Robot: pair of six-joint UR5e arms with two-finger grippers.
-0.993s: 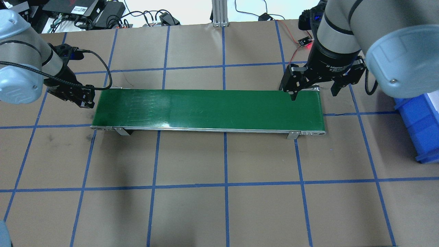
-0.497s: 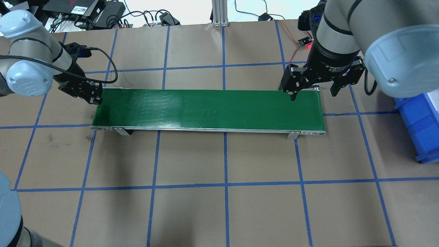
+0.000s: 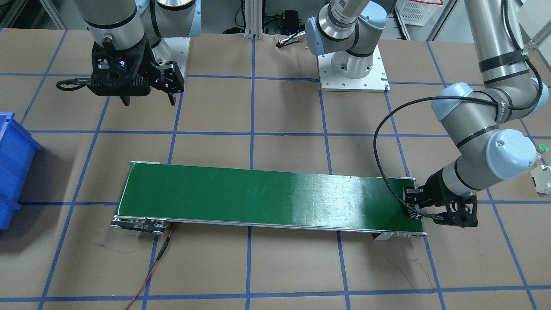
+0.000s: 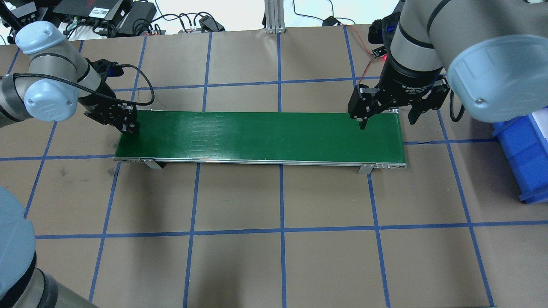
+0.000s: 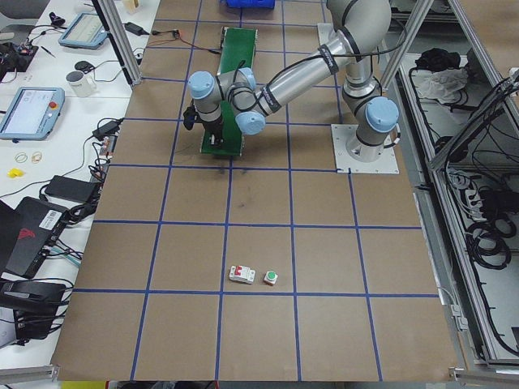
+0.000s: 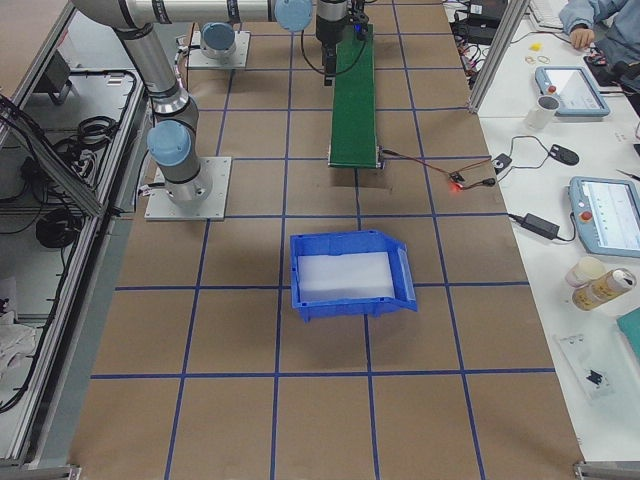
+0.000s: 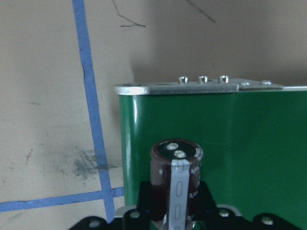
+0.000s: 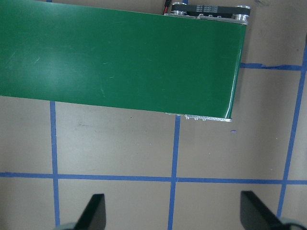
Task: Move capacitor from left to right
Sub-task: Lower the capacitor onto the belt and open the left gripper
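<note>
Parts at the table's left end: a white-grey block [image 5: 241, 275] and a small white piece with a green cap [image 5: 270, 278] sit just beside each other on the paper, well apart from the belt.
Left gripper [image 4: 127, 123]: low over the belt's left end, fingers clamped on the capacitor.
Capacitor [image 7: 175, 165]: a stubby dark cylinder with a pale stripe down its side and two shiny spots on its end face. It is pinched between the left fingers, above the green surface and close to the belt's end edge. Whether it touches the belt I cannot tell.
Belt [image 4: 265, 134]: a long green strip in a metal frame, running left to right across the table, with nothing resting on its open length.
Right gripper [image 4: 387, 122]: raised near the belt's right end, fingers [image 8: 93, 213] spread wide with nothing between them. Its wrist camera shows bare paper between the fingers and the belt's end beyond them.
Bin [image 6: 345, 305]: blue, on the table past the belt's right end, apart from it.
Table [image 4: 239, 196]: brown paper marked into squares with blue tape.
</note>
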